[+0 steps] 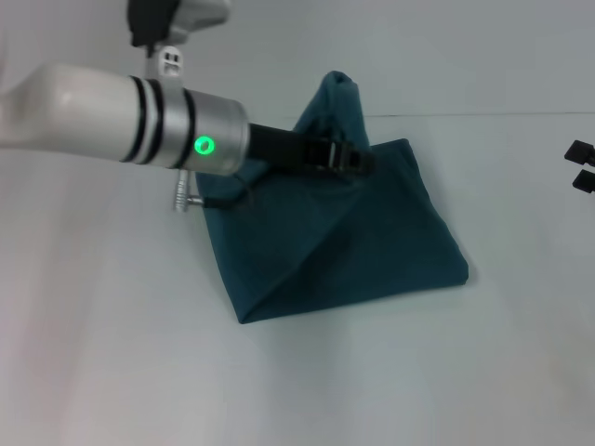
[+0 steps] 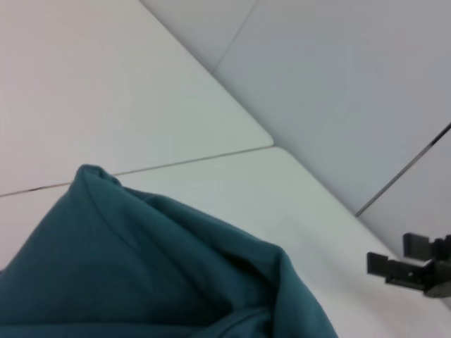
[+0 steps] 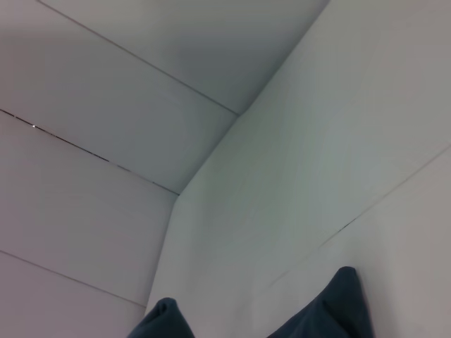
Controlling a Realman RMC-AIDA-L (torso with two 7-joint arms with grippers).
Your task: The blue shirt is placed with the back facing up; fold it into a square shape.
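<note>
Mid-table [image 1: 84, 372], toward the far side: blue shirt [image 1: 372, 242] folded into a rough square, one peak of cloth raised at the far edge. At its far edge, left gripper [image 1: 358, 160], fingers together, clamped on shirt fabric. At the right edge, right gripper [image 1: 582, 165], fingers apart, off the shirt.

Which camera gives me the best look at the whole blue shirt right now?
The head view: it shows the blue shirt whole, bunched into a rough diamond with the left end effector at its far edge. The left wrist view shows a raised fold and the right gripper's fingers. The right wrist view catches two small tips.
</note>
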